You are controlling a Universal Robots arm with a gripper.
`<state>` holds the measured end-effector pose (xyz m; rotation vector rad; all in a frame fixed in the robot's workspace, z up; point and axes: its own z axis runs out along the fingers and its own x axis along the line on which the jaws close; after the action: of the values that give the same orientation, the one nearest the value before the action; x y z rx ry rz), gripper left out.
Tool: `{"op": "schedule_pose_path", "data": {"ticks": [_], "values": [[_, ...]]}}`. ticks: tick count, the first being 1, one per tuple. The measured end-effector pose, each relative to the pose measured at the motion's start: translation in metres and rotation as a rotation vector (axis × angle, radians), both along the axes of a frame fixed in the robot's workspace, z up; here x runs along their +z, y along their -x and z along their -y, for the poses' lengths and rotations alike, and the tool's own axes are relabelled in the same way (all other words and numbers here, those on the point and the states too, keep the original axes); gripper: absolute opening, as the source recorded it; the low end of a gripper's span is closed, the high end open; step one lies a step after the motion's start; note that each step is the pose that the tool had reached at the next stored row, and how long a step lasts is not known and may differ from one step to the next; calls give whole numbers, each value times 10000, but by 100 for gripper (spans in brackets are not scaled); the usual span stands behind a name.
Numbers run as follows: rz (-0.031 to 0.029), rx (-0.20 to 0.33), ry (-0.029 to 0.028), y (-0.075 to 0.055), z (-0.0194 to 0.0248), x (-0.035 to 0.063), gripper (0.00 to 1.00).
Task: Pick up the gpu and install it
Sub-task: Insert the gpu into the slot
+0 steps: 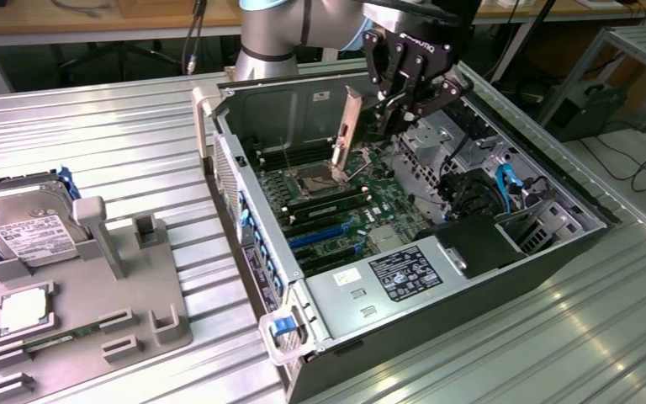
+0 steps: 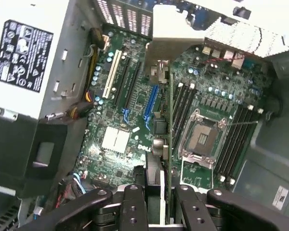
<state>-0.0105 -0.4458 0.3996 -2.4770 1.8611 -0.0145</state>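
The gripper (image 1: 396, 105) is clamped on the gpu (image 1: 352, 126) — thin, flat, silver-bracketed — upright over the green motherboard (image 2: 135, 125).

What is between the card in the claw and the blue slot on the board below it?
Nothing visible. The claw holds the card on edge above the open computer case, over the motherboard. The blue slot beneath it looks bare, and the cables lie off to one side by the power supply.

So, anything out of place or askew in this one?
Nothing looks damaged. The pincer holds the gpu on edge above the motherboard, leaning slightly and not seated in a slot. The CPU socket sits open and empty.
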Motion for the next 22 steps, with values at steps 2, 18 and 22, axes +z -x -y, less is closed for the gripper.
{"op": "schedule_pose_path", "data": {"ticks": [2,18,22], "values": [[0,-1005,-1,0,0,-36,28],[-30,-2713,-1,235,-101,-383,28],[-34,-2781,-34,277,-100,-464,28]]}}
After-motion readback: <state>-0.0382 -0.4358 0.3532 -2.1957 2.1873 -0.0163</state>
